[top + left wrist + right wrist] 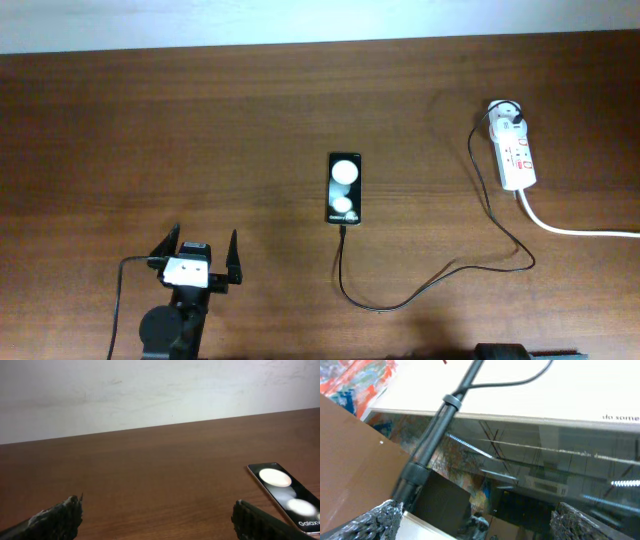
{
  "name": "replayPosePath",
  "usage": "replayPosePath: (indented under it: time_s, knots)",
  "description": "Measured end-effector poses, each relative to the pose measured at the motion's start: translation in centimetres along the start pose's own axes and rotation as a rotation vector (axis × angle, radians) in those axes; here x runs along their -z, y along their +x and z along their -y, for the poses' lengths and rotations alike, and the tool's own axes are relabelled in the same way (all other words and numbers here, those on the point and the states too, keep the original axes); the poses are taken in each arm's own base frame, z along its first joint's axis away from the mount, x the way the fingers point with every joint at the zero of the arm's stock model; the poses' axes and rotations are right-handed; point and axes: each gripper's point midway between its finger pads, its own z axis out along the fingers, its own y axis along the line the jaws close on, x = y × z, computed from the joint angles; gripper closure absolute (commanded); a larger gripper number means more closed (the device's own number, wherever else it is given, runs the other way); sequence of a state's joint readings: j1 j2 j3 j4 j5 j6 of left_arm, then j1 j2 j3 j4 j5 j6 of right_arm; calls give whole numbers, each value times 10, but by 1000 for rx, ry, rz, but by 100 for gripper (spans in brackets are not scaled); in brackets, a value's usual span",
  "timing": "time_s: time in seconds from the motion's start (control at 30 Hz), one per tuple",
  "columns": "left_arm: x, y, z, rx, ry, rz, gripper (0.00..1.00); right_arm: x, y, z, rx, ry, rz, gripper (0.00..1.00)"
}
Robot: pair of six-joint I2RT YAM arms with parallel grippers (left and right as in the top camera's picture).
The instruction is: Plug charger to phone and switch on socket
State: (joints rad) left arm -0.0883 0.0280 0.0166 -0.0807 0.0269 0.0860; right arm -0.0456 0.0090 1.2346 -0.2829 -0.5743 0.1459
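The black phone lies flat mid-table, screen up, with two round white reflections. It also shows at the right of the left wrist view. The charger's thin black cable runs from the white adapter on the socket strip at the far right, loops along the front, and its tip meets the phone's near edge. My left gripper is open and empty, front left of the phone, with bare table between its fingers. My right gripper is open and empty, facing off the table.
The strip's thick white mains cord runs off the right edge. A black cable hangs beside the left arm. Only a dark part of the right arm shows at the bottom edge. A white wall stands behind the table.
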Motion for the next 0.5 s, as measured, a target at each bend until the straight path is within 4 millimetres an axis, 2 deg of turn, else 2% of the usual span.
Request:
replayPosePath:
  time_s: [0.13,0.23,0.3,0.37,0.4,0.47,0.5]
  knots:
    - [0,0,0,0,0,0,1,-2,12,33,-59,78,46,1]
    - [0,0,0,0,0,0,1,-12,67,63,-99,191,-24,1]
    - [0,0,0,0,0,0,1,-16,121,75,-141,235,-116,1]
    - [0,0,0,0,0,0,1,-15,161,79,-172,253,-189,1]
    - [0,0,0,0,0,0,1,-13,192,80,-194,261,-241,1]
    - [0,0,0,0,0,0,1,-9,232,81,-213,269,-287,1]
    - [0,0,0,0,0,0,1,-8,245,82,-211,272,-290,1]
